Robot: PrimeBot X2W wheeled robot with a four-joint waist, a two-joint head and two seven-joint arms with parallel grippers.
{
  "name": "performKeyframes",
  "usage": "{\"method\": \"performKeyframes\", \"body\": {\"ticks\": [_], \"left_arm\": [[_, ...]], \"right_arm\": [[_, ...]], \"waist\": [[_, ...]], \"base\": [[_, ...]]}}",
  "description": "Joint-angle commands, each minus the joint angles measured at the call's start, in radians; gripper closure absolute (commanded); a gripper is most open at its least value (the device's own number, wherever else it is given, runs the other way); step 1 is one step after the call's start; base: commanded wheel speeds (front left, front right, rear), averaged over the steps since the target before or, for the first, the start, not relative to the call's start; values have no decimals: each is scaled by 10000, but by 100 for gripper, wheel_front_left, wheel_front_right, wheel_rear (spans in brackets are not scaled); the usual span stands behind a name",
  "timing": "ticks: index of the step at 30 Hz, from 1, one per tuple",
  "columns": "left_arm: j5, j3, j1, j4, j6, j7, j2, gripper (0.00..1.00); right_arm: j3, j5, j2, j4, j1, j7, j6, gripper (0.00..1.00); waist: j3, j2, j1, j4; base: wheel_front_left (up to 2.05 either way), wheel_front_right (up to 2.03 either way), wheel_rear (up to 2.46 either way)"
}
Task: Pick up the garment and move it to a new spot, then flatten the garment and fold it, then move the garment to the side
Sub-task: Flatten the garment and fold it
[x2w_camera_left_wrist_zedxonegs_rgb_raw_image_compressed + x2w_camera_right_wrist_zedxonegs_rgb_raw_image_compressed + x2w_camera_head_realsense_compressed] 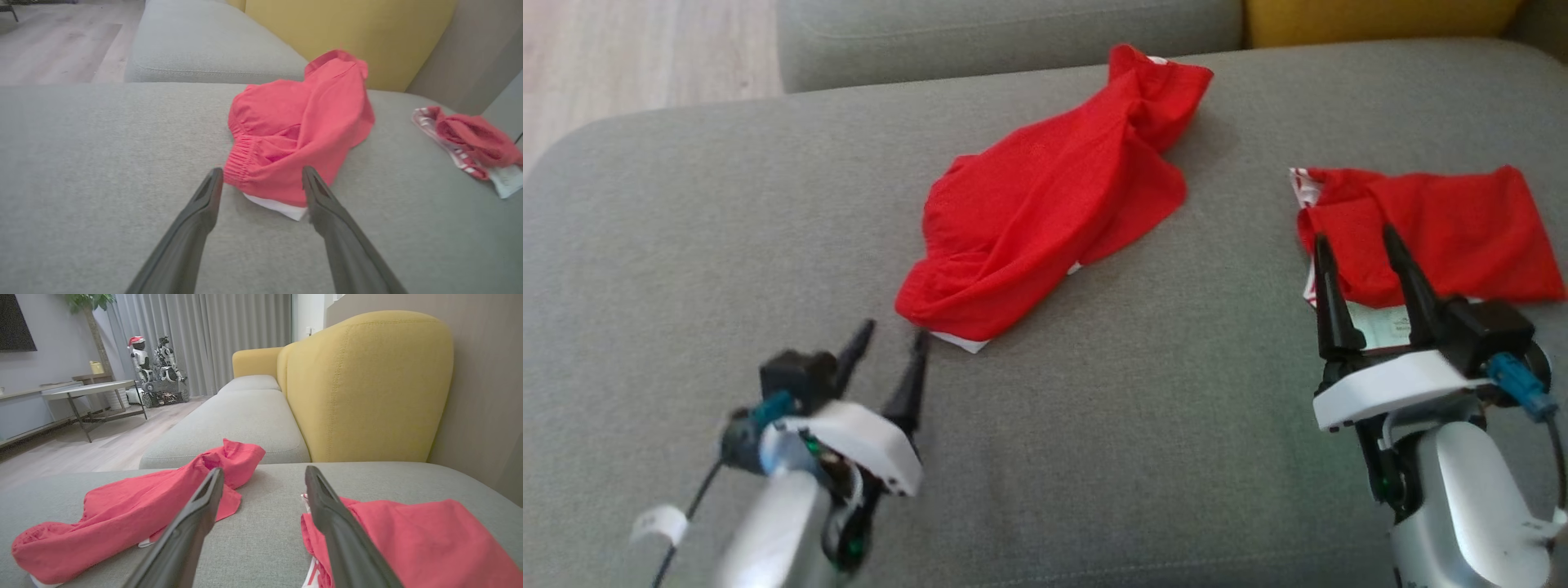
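Broadly, a grey sofa spans the head view, which takes in only part of the seat. The right wrist view adds the yellow backrest, a low table and robots far across the room. Near the seat's middle lies the crumpled red garment, and a folded red garment sits well apart at the right. The left wrist view brings out the crumpled piece's gathered waistband and a white tag under its near edge. The left gripper has its fingers wide apart and empty, tips just beside that near edge; whether they touch is unclear. The right gripper is likewise spread and empty, over the folded garment's near left corner.
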Motion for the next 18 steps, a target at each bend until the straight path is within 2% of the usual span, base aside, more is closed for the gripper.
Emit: {"method": "performKeyframes", "body": {"ticks": [1,5,12,18], "left_arm": [[205,313,-706,-33,196,29,320,0],[519,160,-1441,883,295,183,526,0],[527,-346,-2152,1648,-178,74,620,0],[651,-546,-2573,2202,-191,-46,737,0]], "right_arm": [[245,106,20,-506,-161,80,19,0],[200,209,21,-876,-88,207,19,0],[17,276,21,-978,-162,186,19,0],[-222,325,21,-903,-248,21,19,0]], "waist": [[130,-1,0,-165],[343,-1,0,-420],[610,-1,0,-773],[714,-1,0,-995]], "base": [[0,0,0],[0,0,0],[0,0,0],[0,0,0]]}}
